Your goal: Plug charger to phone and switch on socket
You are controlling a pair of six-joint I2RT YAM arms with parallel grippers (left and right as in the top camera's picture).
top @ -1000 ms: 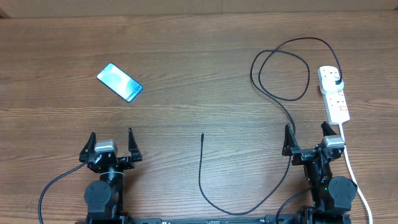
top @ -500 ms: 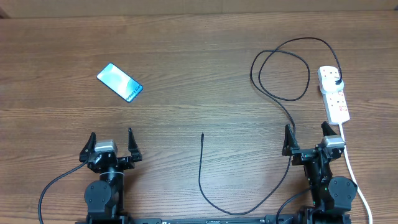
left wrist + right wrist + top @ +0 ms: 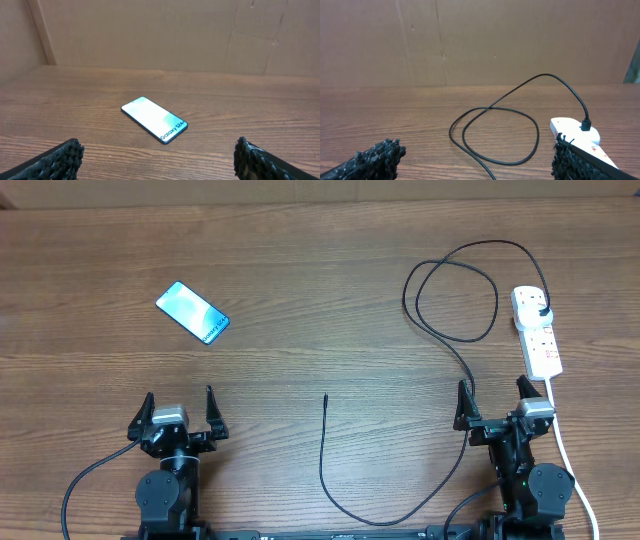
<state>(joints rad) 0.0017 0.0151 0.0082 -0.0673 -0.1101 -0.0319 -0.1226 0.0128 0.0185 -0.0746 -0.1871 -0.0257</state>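
One wooden surface (image 3: 320, 250), two arms (left arm (image 3: 165, 480), right arm (image 3: 530, 480)), one charger (image 3: 321, 450), one socket (image 3: 538, 330), one phone (image 3: 192, 311).
Spread wide at the near edge, gripping nothing: both pairs of jaws. Charger plug seated in the socket at far right; cable looping once, then trailing between the arms, slim tip loose mid-surface. Phone face up at far left, well apart from the tip.
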